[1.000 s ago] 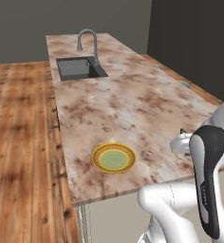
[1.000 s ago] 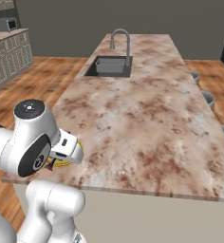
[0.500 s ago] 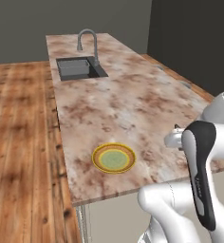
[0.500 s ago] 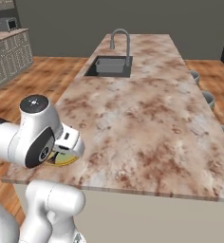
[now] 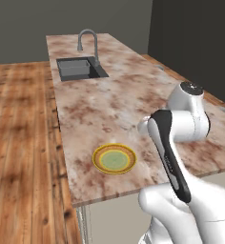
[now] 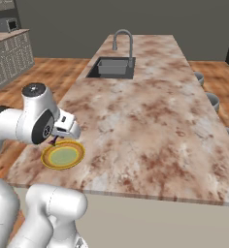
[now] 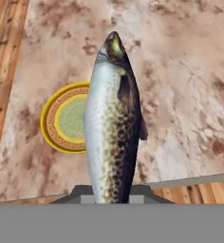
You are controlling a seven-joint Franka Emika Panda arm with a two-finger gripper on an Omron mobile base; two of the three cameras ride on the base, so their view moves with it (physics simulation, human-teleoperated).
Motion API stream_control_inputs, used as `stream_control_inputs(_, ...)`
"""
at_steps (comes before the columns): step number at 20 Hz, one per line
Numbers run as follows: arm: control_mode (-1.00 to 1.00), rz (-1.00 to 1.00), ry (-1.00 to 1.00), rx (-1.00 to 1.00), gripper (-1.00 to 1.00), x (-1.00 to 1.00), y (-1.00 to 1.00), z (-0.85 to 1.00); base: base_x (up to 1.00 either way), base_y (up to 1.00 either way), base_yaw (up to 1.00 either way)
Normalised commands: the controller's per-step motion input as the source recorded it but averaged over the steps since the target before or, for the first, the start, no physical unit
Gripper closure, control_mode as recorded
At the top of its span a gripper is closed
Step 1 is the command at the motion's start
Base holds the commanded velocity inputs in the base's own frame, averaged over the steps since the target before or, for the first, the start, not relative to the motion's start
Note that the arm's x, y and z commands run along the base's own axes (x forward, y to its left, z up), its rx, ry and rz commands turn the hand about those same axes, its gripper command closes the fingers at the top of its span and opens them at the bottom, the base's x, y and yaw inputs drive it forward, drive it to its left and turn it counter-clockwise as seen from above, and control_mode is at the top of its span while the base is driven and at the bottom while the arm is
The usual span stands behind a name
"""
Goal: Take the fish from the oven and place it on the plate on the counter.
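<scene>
One speckled silver fish [image 7: 113, 128] is being held straight ahead of the gripper [image 7: 111, 192]. One yellow-rimmed plate [image 5: 114, 158] is being seen just below and beyond the tool on the one marble counter [image 6: 150, 121]. One steel sink [image 5: 77, 68] and one curved grey faucet [image 5: 87, 40] are being shown far ahead. Three grey stools [image 6: 213, 101] are being counted along the counter's far side.

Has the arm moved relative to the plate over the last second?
Yes. In the left base view the arm, carrying the fish, has swung left across the counter, closer to the plate.
</scene>
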Motion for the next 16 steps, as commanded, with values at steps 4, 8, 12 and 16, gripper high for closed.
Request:
stream_control_inputs(4, -1.00, -0.01, 0.03, -0.08, 1.00, 0.28, 0.96, -0.43, 0.00, 0.00, 0.00)
stream_control_inputs(8, -1.00, 0.00, 0.17, -0.06, 1.00, 0.70, 0.70, -0.69, 0.00, 0.00, 0.00)
stream_control_inputs(12, -1.00, 0.00, 0.23, -0.02, 1.00, 0.79, 0.15, -0.59, 0.00, 0.00, 0.00)
stream_control_inputs(16, -1.00, 0.00, 0.16, 0.00, 1.00, 0.53, 0.00, -0.41, 0.00, 0.00, 0.00)
